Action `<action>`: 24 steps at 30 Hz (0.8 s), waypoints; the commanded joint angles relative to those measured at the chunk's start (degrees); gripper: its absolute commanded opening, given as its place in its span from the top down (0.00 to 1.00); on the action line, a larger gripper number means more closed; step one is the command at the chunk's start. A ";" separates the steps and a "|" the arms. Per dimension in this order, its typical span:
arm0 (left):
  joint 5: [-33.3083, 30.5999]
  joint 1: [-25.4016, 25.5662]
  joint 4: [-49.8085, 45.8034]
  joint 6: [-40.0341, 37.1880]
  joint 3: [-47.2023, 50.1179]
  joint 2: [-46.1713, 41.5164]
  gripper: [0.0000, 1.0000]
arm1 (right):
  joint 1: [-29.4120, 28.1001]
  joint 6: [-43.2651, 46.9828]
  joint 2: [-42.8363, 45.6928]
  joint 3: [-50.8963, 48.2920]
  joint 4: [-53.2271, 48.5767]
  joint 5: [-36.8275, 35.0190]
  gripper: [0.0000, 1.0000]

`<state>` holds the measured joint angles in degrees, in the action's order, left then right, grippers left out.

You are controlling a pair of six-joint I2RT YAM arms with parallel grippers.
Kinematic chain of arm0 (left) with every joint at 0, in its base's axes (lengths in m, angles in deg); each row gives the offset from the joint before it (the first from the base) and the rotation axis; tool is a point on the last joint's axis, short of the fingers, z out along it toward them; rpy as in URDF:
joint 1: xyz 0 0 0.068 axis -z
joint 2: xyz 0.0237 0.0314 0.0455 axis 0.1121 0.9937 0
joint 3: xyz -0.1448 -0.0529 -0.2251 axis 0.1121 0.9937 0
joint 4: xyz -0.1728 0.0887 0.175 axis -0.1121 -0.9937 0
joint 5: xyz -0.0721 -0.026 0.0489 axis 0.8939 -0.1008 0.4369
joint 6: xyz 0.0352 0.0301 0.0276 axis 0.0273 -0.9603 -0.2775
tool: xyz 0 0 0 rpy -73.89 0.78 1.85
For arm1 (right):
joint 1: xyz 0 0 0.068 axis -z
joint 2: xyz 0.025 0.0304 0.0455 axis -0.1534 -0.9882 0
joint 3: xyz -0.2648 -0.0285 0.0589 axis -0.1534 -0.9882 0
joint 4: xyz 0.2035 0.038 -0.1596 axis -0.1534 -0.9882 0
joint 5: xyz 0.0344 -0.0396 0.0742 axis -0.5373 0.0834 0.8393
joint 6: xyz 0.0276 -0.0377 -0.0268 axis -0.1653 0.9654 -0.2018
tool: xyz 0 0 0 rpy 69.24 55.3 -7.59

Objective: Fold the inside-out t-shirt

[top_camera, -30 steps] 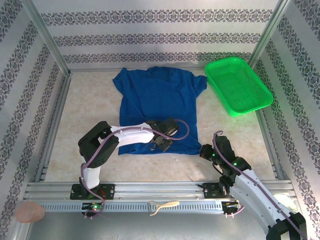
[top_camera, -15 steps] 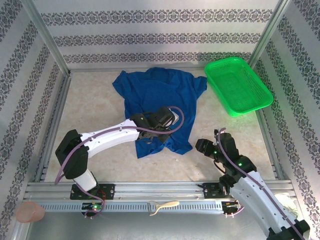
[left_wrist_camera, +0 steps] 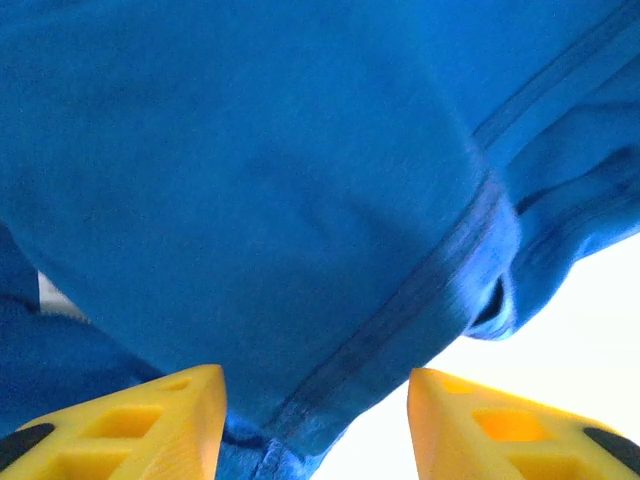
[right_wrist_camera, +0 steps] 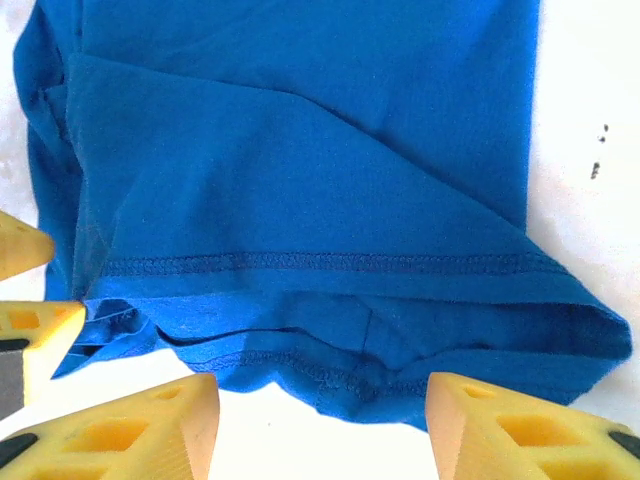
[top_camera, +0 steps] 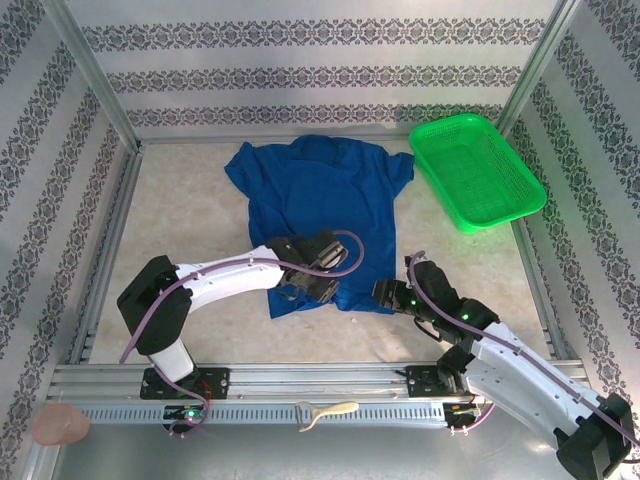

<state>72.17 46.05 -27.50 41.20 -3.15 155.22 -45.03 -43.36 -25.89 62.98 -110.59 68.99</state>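
On the pale surface (top_camera: 190,230), toward its far middle, lies the t-shirt (top_camera: 320,190), royal blue and plain on the side that shows, its collar end toward the far wall and its sleeves spread to left and right; its near part is narrower than its far part, gathered in from the left and rumpled along the near hem. Just right of it, at the far right of the surface, sits a green mesh basket (top_camera: 478,170), apart from the cloth. Reaching in from the near left, the left pincer (top_camera: 300,290) is over the near hem of the shirt, its arm bent across the surface; from its wrist, its yellow fingers (left_wrist_camera: 150,420) stand well apart, with a stitched hem band and a drooping fold of blue cloth running down into the gap between them, and whether either finger touches the cloth I cannot tell. At the near right corner of the shirt is the right pincer (top_camera: 385,295), pointing left toward the cloth; from its wrist, its own yellow fingers (right_wrist_camera: 130,430) are also set wide, nothing clamped, with the doubled near hem and its line of stitching lying just beyond the tips; two more yellow tips show at the left edge of that view, beside the bunched corner of the hem.
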 commanded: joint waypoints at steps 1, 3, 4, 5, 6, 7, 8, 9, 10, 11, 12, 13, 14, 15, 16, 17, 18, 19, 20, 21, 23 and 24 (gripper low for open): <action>-3.04 0.05 0.96 0.88 1.82 -0.61 0.47 | -1.54 -1.43 -0.06 -1.55 2.49 -3.71 0.43; -2.83 0.13 2.78 1.10 3.72 -1.64 0.43 | -2.26 -2.14 0.65 -2.17 2.44 -4.23 0.42; -2.91 0.16 3.44 1.22 4.49 -2.19 0.41 | -2.33 -2.43 1.01 -2.43 2.28 -4.30 0.42; -2.87 0.16 4.30 1.28 5.49 -2.76 0.40 | -2.48 -2.68 1.48 -2.67 2.13 -4.39 0.41; -3.00 0.15 5.03 1.33 6.35 -3.28 0.39 | -2.54 -2.94 1.97 -2.81 1.95 -4.46 0.41; -3.04 0.16 5.58 1.32 7.01 -3.65 0.37 | -2.56 -3.04 2.31 -2.81 1.78 -4.49 0.41; -3.06 0.16 6.02 1.32 7.48 -3.91 0.36 | -2.73 -3.19 2.71 -2.81 1.56 -4.55 0.41; -3.30 0.16 6.35 1.32 7.84 -3.93 0.36 | -2.81 -3.39 3.00 -2.81 1.44 -4.56 0.40; -3.40 0.16 6.61 1.33 8.00 -3.91 0.36 | -2.80 -3.51 3.20 -2.81 1.33 -4.60 0.40; -3.48 0.16 6.90 1.28 8.07 -3.75 0.36 | -2.89 -3.61 3.26 -2.80 1.33 -4.56 0.40; -3.49 0.16 7.22 1.29 8.22 -3.52 0.36 | -2.86 -3.60 3.20 -2.81 1.33 -4.56 0.40; -3.40 0.20 7.61 1.21 8.31 -3.35 0.36 | -2.95 -3.63 3.27 -2.81 1.34 -4.51 0.40; -3.31 0.16 8.06 1.25 8.43 -3.15 0.35 | -3.08 -3.71 3.19 -2.81 1.32 -4.46 0.40; -3.27 0.16 8.63 1.25 8.52 -2.82 0.35 | -3.15 -3.83 3.14 -2.80 1.34 -4.25 0.40; -3.24 0.14 9.04 1.25 8.49 -2.55 0.35 | -3.27 -3.95 3.17 -2.60 1.34 -4.22 0.40; -3.22 0.14 9.49 1.20 8.53 -2.16 0.38 | -3.42 -4.09 3.19 -2.39 1.35 -4.14 0.40; -3.28 0.16 9.95 1.16 8.41 -1.87 0.47 | -3.60 -4.23 3.22 -2.12 1.43 -4.07 0.40; -3.22 0.15 10.32 1.02 8.25 -1.66 0.56 | -3.83 -4.37 3.21 -1.95 1.50 -4.11 0.40; -3.19 0.16 10.53 0.90 8.02 -1.54 0.66 | -4.10 -4.66 3.22 -1.72 1.73 -3.94 0.40; -3.13 0.16 10.53 0.66 7.59 -1.52 0.76 | -4.29 -4.90 3.13 -1.43 1.94 -3.81 0.40; -3.46 0.16 9.98 0.26 6.71 -1.95 0.98 | -4.77 -5.41 2.96 -1.13 2.58 -3.50 0.40; -3.62 0.16 9.52 0.13 6.35 -2.64 1.00 | -5.04 -5.86 2.84 -0.93 2.94 -3.35 0.40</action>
<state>69.97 46.05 -18.80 41.55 4.85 153.16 -49.14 -47.65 -23.13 60.73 -109.25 65.93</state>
